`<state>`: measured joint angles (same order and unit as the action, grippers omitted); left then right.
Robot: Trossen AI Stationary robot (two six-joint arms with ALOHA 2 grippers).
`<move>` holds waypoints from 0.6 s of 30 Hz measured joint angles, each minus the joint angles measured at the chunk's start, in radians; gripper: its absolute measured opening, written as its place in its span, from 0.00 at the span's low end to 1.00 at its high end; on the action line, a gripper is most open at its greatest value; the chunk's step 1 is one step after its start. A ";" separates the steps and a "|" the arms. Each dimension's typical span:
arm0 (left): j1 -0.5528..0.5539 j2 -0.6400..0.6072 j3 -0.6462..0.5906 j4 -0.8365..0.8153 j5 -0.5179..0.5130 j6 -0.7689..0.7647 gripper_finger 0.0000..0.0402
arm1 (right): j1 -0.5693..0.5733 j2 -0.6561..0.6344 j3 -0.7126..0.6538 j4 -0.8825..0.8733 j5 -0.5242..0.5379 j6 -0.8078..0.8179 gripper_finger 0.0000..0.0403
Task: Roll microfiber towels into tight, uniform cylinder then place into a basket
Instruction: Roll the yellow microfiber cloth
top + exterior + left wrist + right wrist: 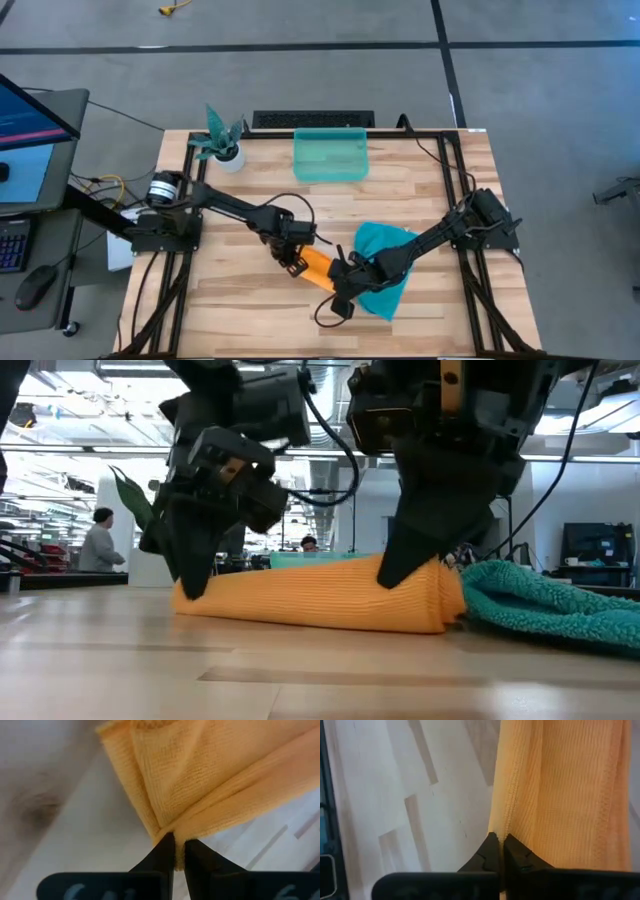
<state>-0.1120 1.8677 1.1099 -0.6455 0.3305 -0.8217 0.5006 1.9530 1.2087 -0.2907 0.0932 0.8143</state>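
where the low view shows a ribbed orange towel (pixel 320 600) folded into a long, low strip on the pale wooden desk (pixel 250 310), both wrist views show each set of jaws pinching its fabric: left gripper (pixel 175 851) and right gripper (pixel 498 845). plush teal towel (pixel 385 262) lies rumpled alongside. translucent green basket (pixel 331 157) holds nothing.
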 joint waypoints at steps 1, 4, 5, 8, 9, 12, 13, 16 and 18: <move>0.001 0.012 0.000 0.006 0.020 0.008 0.04 | 0.002 0.000 0.000 -0.001 -0.001 0.000 0.04; 0.001 0.027 0.001 0.016 0.051 0.025 0.04 | 0.005 0.000 0.000 0.000 -0.003 0.000 0.04; 0.001 0.027 0.001 0.016 0.047 0.025 0.04 | 0.005 0.000 0.000 -0.002 -0.003 -0.001 0.03; 0.006 0.020 0.000 0.014 0.041 0.019 0.04 | 0.005 0.000 0.000 -0.009 -0.001 -0.005 0.02; 0.006 0.019 0.000 0.012 0.039 0.017 0.04 | 0.004 0.000 0.000 -0.016 0.002 -0.001 0.02; 0.006 0.019 0.000 0.010 0.036 0.004 0.04 | -0.001 0.000 0.000 -0.034 0.010 0.024 0.06; 0.006 0.019 0.000 0.009 0.036 0.002 0.04 | -0.002 0.000 0.000 -0.035 0.010 0.023 0.08; 0.006 0.019 0.000 0.007 0.033 0.002 0.04 | -0.003 0.000 0.000 -0.043 0.026 0.012 0.14; 0.006 0.019 -0.001 0.000 0.030 0.003 0.04 | -0.003 0.000 0.000 -0.045 0.047 0.001 0.17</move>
<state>-0.1055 1.8867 1.1093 -0.6450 0.3605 -0.8184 0.4976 1.9530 1.2091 -0.3354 0.1401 0.8151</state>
